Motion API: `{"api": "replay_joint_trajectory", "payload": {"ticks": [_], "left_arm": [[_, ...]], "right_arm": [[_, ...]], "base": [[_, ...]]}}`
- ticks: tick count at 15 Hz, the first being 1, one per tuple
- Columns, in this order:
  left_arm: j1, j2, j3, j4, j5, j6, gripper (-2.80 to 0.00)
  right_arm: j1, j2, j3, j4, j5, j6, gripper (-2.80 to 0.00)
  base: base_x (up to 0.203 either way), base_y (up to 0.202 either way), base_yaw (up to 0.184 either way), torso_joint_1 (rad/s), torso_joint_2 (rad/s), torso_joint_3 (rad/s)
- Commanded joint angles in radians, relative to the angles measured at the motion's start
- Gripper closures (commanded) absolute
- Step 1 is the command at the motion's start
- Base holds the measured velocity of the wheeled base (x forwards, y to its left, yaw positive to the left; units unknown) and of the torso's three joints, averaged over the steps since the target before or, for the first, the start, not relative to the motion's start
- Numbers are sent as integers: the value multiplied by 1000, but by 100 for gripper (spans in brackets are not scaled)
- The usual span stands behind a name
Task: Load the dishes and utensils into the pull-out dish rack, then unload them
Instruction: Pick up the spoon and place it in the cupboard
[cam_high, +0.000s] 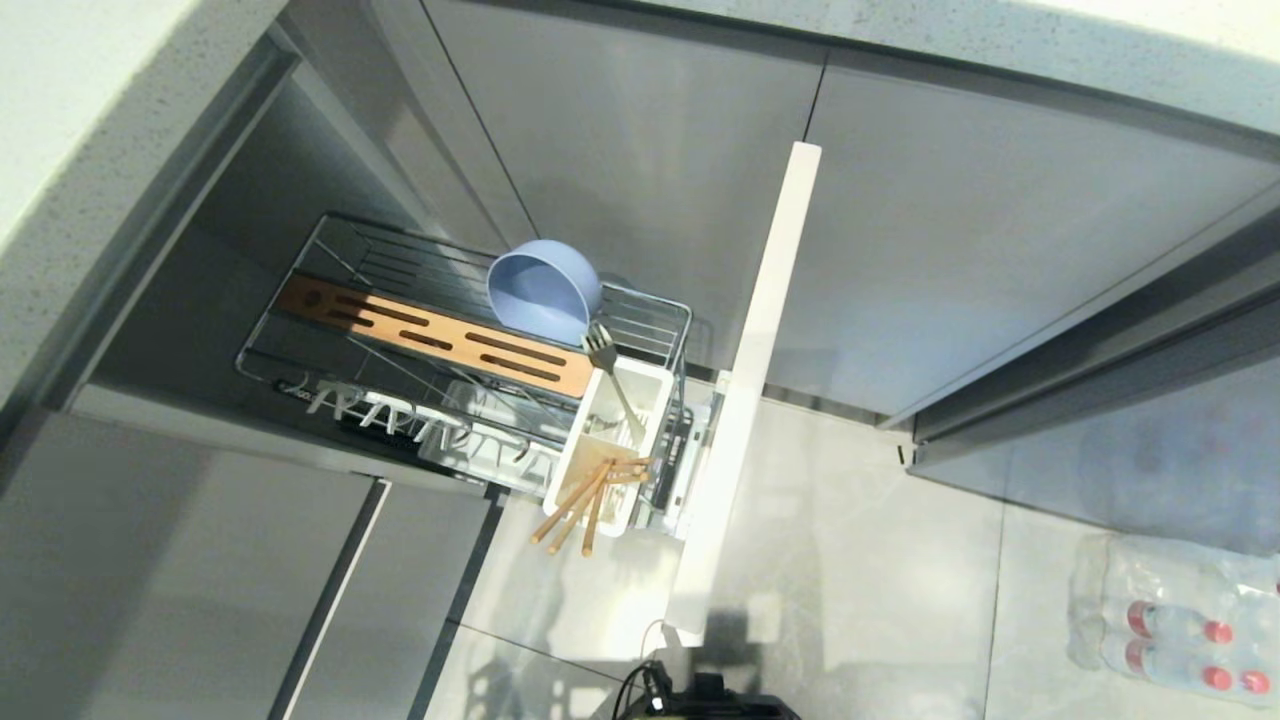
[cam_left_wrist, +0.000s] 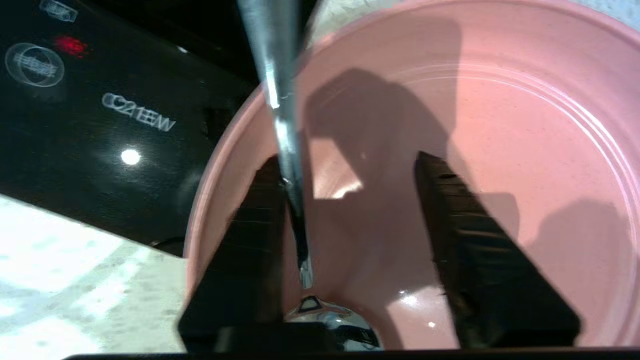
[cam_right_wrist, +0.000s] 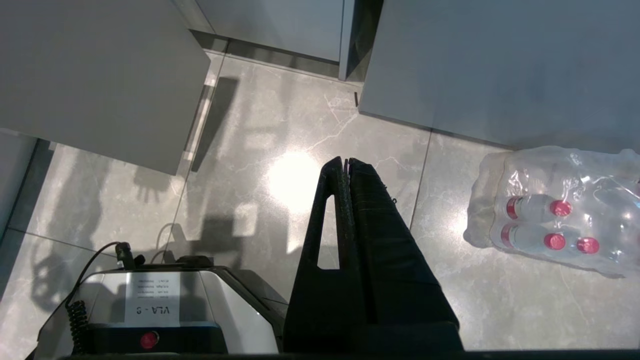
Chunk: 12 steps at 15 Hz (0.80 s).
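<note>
Left gripper (cam_left_wrist: 350, 160) hanging over the pink plate (cam_left_wrist: 525, 150), fingers partway apart with nothing pinched between them. Slim metal utensil (cam_left_wrist: 285, 125) lying right against one finger, its shiny end (spoon-like, hard to be sure) back near the finger roots. That same finger over the plate's rim, the other finger well inside the dish.

Likely trouble: closing here could catch the utensil along with the rim, or nudge it so it skates across the glaze and off the plate. A pinch on rim alone might let the flat plate tilt and shed the utensil. Dragging sideways could scrape the black cooktop (cam_left_wrist: 100, 150) just beyond the rim-side finger.

Pale speckled surface (cam_left_wrist: 60, 300) under the plate, next to the cooktop. Away from the fingers, rack (cam_high: 262, 330) pulled out, holding bowl (cam_high: 545, 290), fork (cam_high: 610, 375) and chopsticks (cam_high: 575, 510) in its white cup (cam_high: 575, 450).

Right gripper (cam_right_wrist: 345, 162) parked, fingers pressed together above the grey tiled floor (cam_right_wrist: 250, 150); wrapped bottles (cam_right_wrist: 550, 220) beside grey cabinets.
</note>
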Motion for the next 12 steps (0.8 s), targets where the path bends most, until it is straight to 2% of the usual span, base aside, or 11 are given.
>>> {"api": "replay_joint_trajectory", "payload": {"ticks": [1,7,12], "left_arm": [[1,1,2,0,-2,-6,0],[-1,-4,6,-3,-2,-4,0],[-1,-45,-55,-38,0,-4,0]], "right_arm": [[0,0,0,0,0,1,0],[-1,0,0,0,0,0,0],[0,0,0,0,0,2,0]], "base": [[0,0,0,0,0,0],[0,0,0,0,0,0],[0,0,0,0,0,0]]}}
